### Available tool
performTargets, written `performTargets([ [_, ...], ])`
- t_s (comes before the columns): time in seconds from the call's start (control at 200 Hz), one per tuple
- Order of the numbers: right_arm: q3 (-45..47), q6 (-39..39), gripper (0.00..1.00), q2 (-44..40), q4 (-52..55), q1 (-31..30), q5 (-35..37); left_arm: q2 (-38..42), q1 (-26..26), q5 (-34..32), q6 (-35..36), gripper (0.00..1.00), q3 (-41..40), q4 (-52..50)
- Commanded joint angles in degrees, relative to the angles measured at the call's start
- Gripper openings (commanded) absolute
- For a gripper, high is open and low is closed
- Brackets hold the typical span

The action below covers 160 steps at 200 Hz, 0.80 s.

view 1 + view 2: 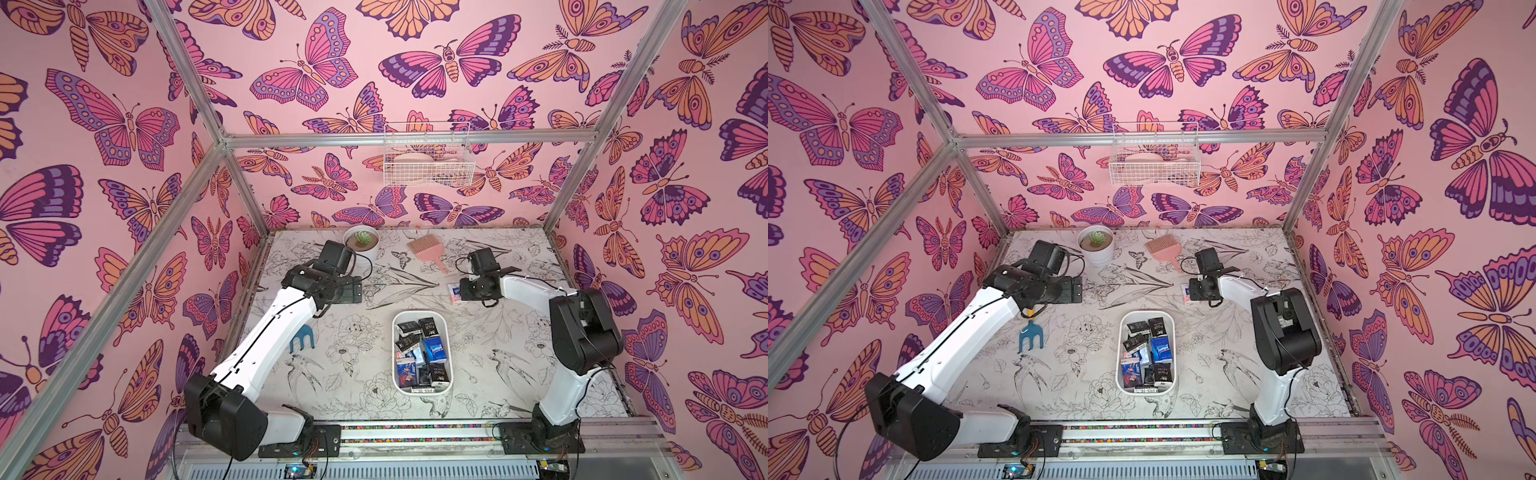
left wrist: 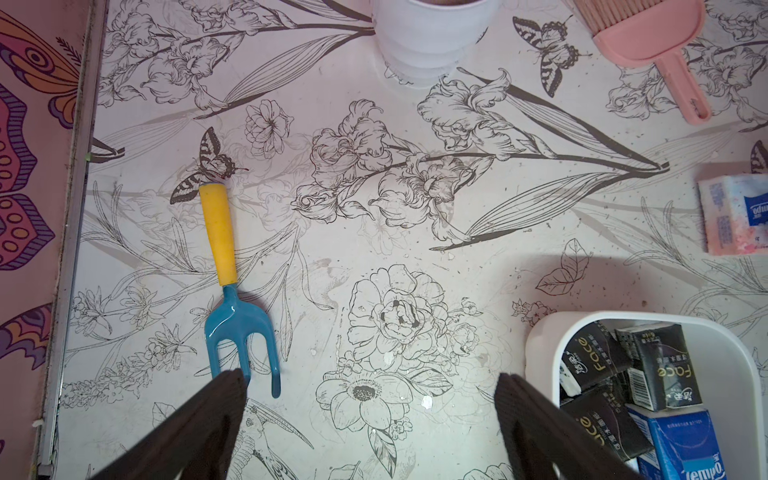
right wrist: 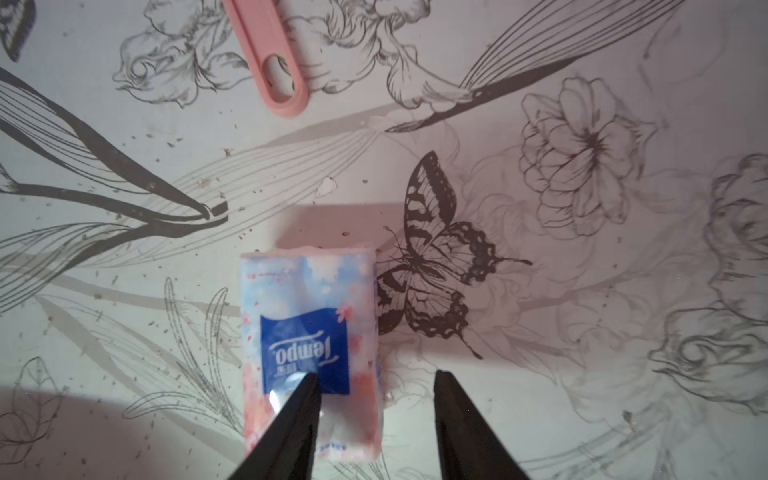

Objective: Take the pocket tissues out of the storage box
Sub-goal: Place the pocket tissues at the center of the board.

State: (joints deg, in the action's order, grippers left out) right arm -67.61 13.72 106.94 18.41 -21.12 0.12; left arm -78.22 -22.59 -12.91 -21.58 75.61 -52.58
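Note:
The storage box (image 1: 419, 315), a white tray, sits on the table's middle and holds several pocket tissues (image 1: 422, 353), mostly black and some blue; both top views show it (image 1: 1144, 314). One pink, white and blue packet (image 3: 309, 324) lies flat on the table behind the box (image 1: 454, 293). My right gripper (image 3: 376, 382) hangs just over that packet's near end, open, with one finger (image 3: 299, 415) across it and no grip. My left gripper (image 2: 372, 386) hovers open over bare table beside the box rim (image 2: 540, 345), with nothing between its fingers.
A pink brush (image 1: 426, 249) and a white plant pot (image 1: 361, 243) stand at the back. A blue garden fork with a yellow handle (image 2: 232, 299) lies left of the box. A white wire basket (image 1: 428, 160) hangs on the back wall.

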Motion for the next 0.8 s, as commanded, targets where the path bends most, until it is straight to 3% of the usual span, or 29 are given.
performTargets([
  [0.0,-0.59,1.35,0.44,2.43,-0.22,0.07,-1.61,-0.88,-0.39,-0.45,-0.45,1.0,0.89,-1.27],
  [0.185,-0.06,3.22,0.45,0.52,-0.14,0.19,-2.29,-0.58,-0.53,-0.63,-0.74,1.0,0.66,-1.3],
  [0.356,-0.22,5.53,0.53,-8.13,-0.4,0.12,-5.16,-0.71,-0.82,-0.86,-1.19,1.0,1.0,-1.29],
  [0.506,-1.76,1.69,0.57,-13.83,4.22,-1.13,-10.44,-1.05,-0.97,-1.22,-1.01,1.0,1.48,-1.5],
  [0.626,-1.75,1.26,0.61,-16.2,11.11,-6.54,-9.93,-2.65,-0.97,-1.6,-0.96,1.0,3.45,-3.41],
  [0.796,4.98,4.05,0.63,-24.55,12.52,-21.02,-6.48,-4.29,-0.97,-1.36,-1.86,1.0,3.52,-4.23],
])
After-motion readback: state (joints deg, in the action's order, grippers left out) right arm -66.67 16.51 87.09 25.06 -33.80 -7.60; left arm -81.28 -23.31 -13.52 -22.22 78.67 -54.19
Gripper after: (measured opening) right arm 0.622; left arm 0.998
